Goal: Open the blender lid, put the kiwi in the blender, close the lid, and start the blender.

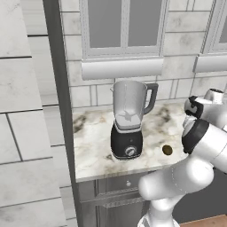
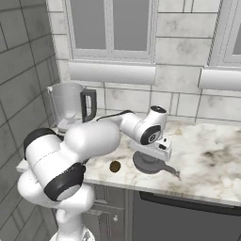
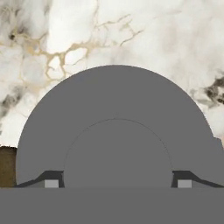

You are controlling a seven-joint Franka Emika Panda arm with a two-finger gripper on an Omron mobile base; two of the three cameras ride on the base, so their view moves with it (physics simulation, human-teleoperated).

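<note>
The blender (image 1: 127,119) stands lidless on the marble counter, its jar open at the top and its silver knob (image 1: 130,151) facing front; its jar (image 2: 68,104) also shows behind my arm. The blender lid (image 2: 143,164) lies flat, low on the counter to the blender's right. My gripper (image 2: 151,156) points straight down onto it. In the hand view my gripper (image 3: 117,183) has its fingertips (image 3: 51,183) pressed against both sides of the lid's raised centre cap (image 3: 117,153). The kiwi (image 1: 167,150) (image 2: 115,166) rests near the counter's front edge, just beside the lid; a sliver of the kiwi (image 3: 6,167) shows at the left.
A tall tiled wall (image 1: 26,111) bounds the counter on the left. Behind the counter runs a tiled backsplash with a window sill (image 1: 122,67) overhanging the blender. The counter's front edge (image 2: 155,187) is close to the lid and kiwi. Bare marble (image 2: 212,160) stretches right.
</note>
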